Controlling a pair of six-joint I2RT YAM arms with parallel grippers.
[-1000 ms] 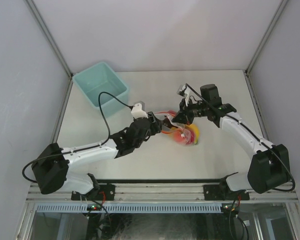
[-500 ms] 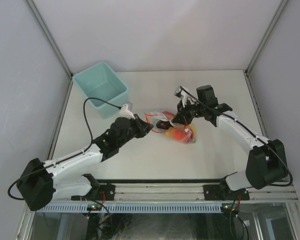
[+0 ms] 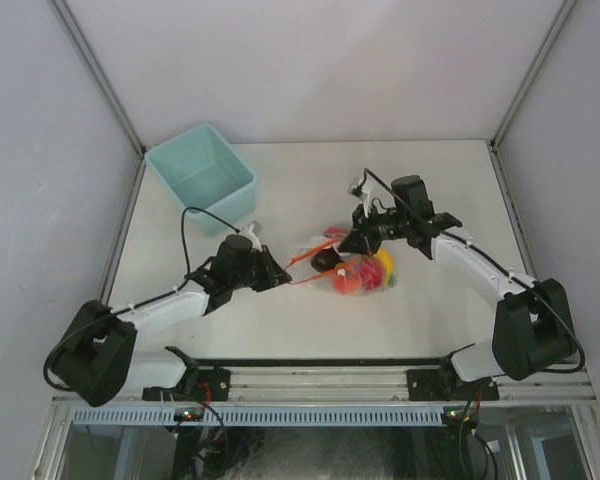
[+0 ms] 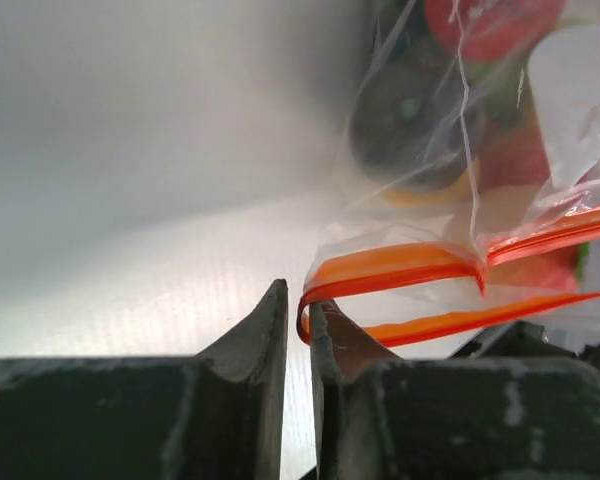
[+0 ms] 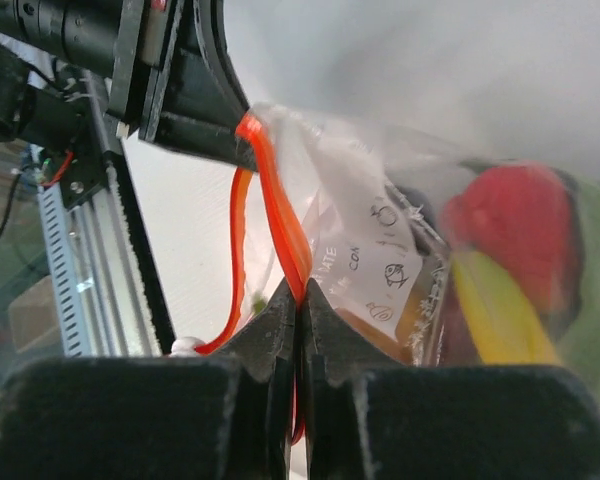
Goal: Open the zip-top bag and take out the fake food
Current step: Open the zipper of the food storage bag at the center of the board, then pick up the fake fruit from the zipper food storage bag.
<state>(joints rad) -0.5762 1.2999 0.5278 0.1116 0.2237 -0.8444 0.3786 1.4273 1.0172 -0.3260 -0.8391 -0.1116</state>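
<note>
The clear zip-top bag [image 3: 358, 268] lies mid-table with the fake food inside: a red apple [image 3: 348, 281], a yellow banana [image 3: 384, 265] and a dark round piece [image 3: 325, 260]. My right gripper [image 3: 352, 240] is shut on one lip of the orange zip strip [image 5: 280, 220], pinched at its tips [image 5: 300, 295]. My left gripper [image 3: 278, 277] sits at the bag's left end. Its jaws [image 4: 298, 300] stand a narrow slit apart. The strip's bent end [image 4: 315, 300] rests against the right finger, and the other lip [image 4: 450, 322] runs off to the right. The bag's mouth gapes between the two lips.
A light teal bin [image 3: 200, 180] stands at the back left, behind the left arm. The enclosure's walls close the table on three sides. The left arm's wrist [image 5: 170, 90] looms close in the right wrist view.
The left gripper drew back left and toward the near edge, stretching the orange strip out from the bag. The right gripper has barely moved and keeps its pinch.
</note>
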